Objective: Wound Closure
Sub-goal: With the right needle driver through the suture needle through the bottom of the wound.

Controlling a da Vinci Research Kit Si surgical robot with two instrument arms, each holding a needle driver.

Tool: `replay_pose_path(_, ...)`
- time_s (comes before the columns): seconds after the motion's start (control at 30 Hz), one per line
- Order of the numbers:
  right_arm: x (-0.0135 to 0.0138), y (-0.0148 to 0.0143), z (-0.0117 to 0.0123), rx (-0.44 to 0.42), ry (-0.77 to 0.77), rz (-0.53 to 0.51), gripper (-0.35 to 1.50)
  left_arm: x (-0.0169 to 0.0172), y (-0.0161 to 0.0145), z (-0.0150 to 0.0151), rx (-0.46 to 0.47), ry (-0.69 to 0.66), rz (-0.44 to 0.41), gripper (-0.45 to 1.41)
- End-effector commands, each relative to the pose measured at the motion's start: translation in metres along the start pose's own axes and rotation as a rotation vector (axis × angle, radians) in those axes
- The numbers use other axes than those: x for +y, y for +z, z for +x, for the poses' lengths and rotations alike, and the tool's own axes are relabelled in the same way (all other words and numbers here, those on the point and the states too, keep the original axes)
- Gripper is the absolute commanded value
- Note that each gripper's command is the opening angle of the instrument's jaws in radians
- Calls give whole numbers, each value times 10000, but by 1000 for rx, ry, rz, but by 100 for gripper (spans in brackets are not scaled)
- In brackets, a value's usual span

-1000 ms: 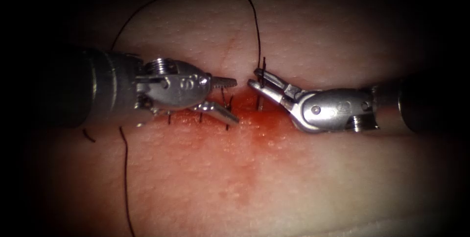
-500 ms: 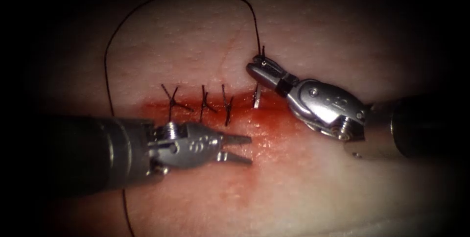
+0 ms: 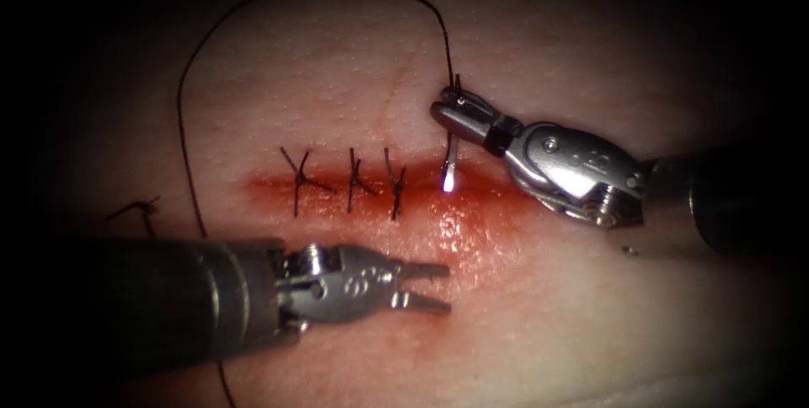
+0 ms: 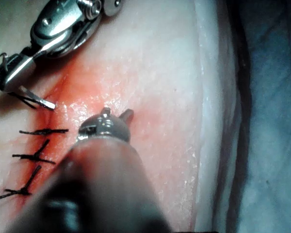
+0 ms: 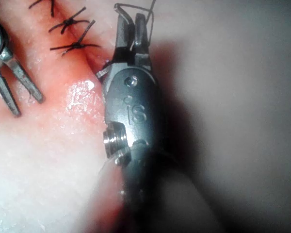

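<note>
Steel of the right tool bears a stamped mark we read as "IS" in its wrist view; its jaws are clenched on the needle near the thread end, tip down at the cut in the tissue. Three stitches lie left of it. The left tool hovers below the cut, jaws parted, holding nothing.

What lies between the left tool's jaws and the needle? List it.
In the endoscope view, red fluid on bare tissue lies between the empty, open left tool and the needle, which the right tool holds near its tail.
</note>
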Motion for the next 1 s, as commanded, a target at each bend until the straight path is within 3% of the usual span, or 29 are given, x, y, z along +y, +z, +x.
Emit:
replay_pose_path(0.03,-1,8,-2,2,3,5,-35,-2,8,-1,0,1,0,4)
replay_pose_path(0.23,-4,8,-1,-1,-1,22,-35,-12,11,-10,6,7,-8,4)
replay_pose_path(0.63,-7,11,-2,-85,200,19,-35,-23,14,-22,-12,21,-6,5)
replay_pose_path(0.77,-11,11,-3,-150,341,55,-35,-25,10,-29,-28,21,0,5)
replay_pose_path(1.0,-13,11,-4,-192,475,92,-35,-24,9,-32,-33,23,1,5)
